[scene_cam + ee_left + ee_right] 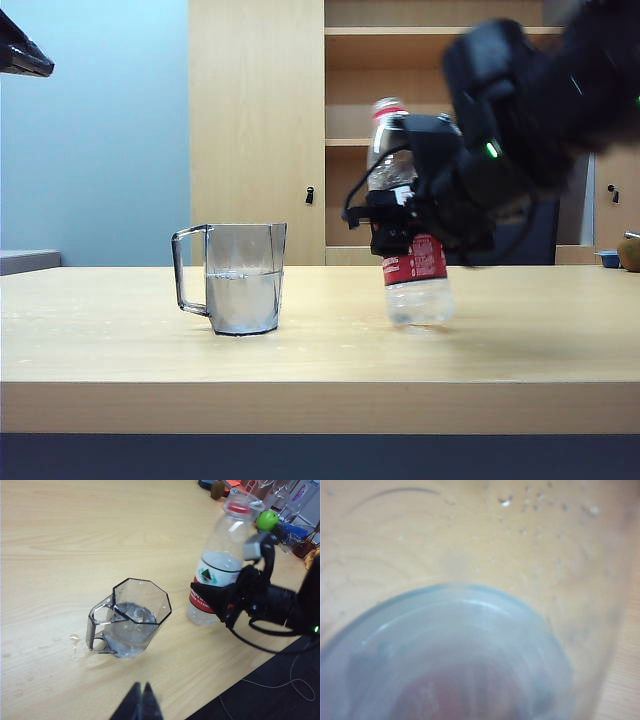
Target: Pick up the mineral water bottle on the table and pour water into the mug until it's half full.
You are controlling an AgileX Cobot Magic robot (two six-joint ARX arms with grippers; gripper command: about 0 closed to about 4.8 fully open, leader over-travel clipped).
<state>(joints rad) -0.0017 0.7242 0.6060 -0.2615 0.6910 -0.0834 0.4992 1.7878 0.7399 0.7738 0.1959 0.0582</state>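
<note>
Left gripper (141,700) jaws closed nr mug (131,620); right gripper (400,215) jaws clamp bottle (412,250).

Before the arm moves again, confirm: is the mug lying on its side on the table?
No, the mug stands upright on the table, holding water, left of the mineral water bottle in the right gripper.
</note>
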